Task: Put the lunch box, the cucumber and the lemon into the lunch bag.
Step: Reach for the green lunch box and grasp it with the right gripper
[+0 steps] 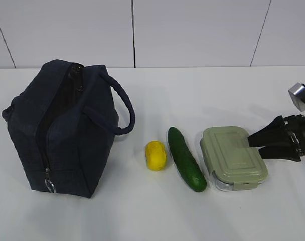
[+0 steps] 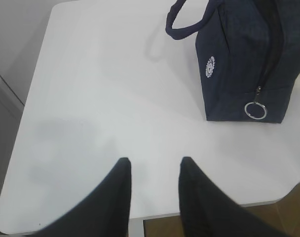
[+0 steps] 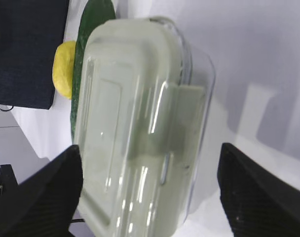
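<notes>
- Right now the right pincer [image 3: 150, 192] stands wide open, one finger on each side of the lunch box [image 3: 140, 133], holding nothing; whether the fingers touch its sides I cannot tell.
- Directly between those fingers, the lunch box sits flat on the table [image 1: 217, 95] with its sage-green lid on.
- Just beyond the box from that pincer lies the cucumber [image 1: 186, 158], close beside it, and past the cucumber the lemon [image 1: 156, 155], near but apart.
- Farthest from the right pincer stands the lunch bag [image 1: 62, 130], upright, its zipper apparently open along the top and front edge, ring pull low.
- Over on the other side, the left pincer [image 2: 154, 170] is open and empty above bare table, with the bag ahead and to its right, well apart.
- Nothing appears packed yet: all three items remain outside the bag, so the whole task is left, likely starting with the box.
</notes>
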Robot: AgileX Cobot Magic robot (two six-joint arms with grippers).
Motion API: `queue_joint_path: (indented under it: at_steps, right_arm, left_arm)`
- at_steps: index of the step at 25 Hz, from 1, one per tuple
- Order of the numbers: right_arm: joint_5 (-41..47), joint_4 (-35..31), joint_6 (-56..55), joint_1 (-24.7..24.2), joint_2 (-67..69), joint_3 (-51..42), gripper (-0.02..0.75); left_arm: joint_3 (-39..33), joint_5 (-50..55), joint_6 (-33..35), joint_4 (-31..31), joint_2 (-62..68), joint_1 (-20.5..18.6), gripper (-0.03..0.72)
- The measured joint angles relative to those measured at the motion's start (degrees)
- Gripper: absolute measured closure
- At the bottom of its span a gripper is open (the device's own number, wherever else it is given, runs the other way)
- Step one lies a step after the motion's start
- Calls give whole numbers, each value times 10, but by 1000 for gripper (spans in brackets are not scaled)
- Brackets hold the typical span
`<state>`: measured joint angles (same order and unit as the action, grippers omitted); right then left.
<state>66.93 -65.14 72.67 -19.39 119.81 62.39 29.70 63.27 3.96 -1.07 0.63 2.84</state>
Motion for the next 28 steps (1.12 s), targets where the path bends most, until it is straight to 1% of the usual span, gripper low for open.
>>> queue_joint_path:
  at_steps: [12, 17, 22, 28]
  right_arm:
    - [0, -3, 14, 0, 13, 26, 97]
    - [0, -2, 20, 11, 13, 26, 97]
    - [0, 13, 22, 24, 13, 26, 99]
    - [0, 14, 22, 29, 16, 26, 107]
  left_arm:
    - [0, 0, 0, 0, 0, 0, 451]
    - [0, -1, 0, 0, 0, 0, 451]
    - [0, -1, 0, 0, 0, 0, 451]
    - [0, -1, 0, 0, 0, 0, 451]
